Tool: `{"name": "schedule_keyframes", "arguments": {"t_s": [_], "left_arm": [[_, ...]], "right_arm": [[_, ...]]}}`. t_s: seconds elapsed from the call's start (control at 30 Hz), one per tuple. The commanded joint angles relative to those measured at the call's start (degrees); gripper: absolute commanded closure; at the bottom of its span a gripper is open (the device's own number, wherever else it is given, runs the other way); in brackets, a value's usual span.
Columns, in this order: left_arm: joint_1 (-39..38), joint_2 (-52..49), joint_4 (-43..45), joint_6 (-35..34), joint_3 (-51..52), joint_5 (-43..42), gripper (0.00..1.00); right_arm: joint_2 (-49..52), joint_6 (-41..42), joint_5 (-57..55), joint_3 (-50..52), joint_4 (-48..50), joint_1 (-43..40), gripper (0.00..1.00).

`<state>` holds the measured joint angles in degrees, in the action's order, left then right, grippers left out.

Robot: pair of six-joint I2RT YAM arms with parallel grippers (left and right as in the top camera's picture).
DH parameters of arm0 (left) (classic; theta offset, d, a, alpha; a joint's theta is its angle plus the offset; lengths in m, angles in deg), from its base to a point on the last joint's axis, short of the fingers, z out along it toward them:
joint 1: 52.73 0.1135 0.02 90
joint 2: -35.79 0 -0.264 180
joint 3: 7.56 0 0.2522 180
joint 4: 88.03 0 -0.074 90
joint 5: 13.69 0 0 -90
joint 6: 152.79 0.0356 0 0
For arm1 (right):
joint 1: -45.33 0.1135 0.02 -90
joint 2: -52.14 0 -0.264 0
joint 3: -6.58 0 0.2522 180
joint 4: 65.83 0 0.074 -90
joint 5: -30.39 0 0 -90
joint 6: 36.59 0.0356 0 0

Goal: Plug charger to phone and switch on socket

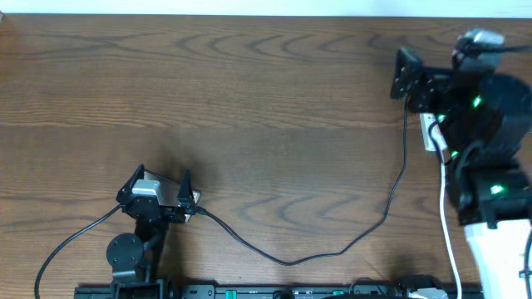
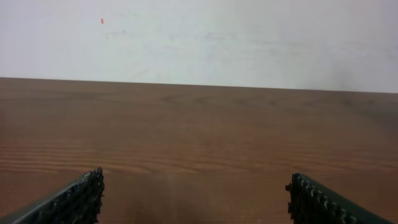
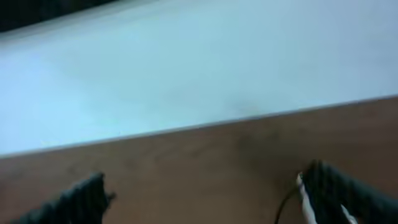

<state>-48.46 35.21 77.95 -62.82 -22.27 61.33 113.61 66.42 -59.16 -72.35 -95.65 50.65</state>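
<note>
Seemingly early, nothing grasped: table (image 1: 249,100) broad, socket (image 1: 430,131) mostly hidden under the right arm, charger (image 1: 291,262) trailing from there to beside left gripper (image 2: 196,183); phone not made out. Left gripper and right gripper (image 3: 205,180) spread, empty. Next: pinch plug tip, needs fine alignment

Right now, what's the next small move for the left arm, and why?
Probably ease the left gripper sideways and down toward the end of the charger that lies just beside it. Its jaws stand open over bare table, with no cable between them in the wrist view, so nothing is gripped yet.
</note>
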Motion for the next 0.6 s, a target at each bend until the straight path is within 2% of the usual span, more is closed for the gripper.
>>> {"name": "schedule_keyframes", "arguments": {"t_s": [0.0,0.27,0.57], "left_arm": [[-0.22,0.35,-2.47,-0.24,0.68,-2.36,0.07],[-0.22,0.35,-2.47,-0.24,0.68,-2.36,0.07],[-0.22,0.35,-2.47,-0.24,0.68,-2.36,0.07]], "right_arm": [[-3.96,-0.22,-0.33,9.92,7.96,1.51,0.01],[-13.46,-0.24,-0.33,35.78,34.67,2.27,0.01],[-27.45,-1.14,-0.33,54.62,49.59,2.23,0.01]]}}
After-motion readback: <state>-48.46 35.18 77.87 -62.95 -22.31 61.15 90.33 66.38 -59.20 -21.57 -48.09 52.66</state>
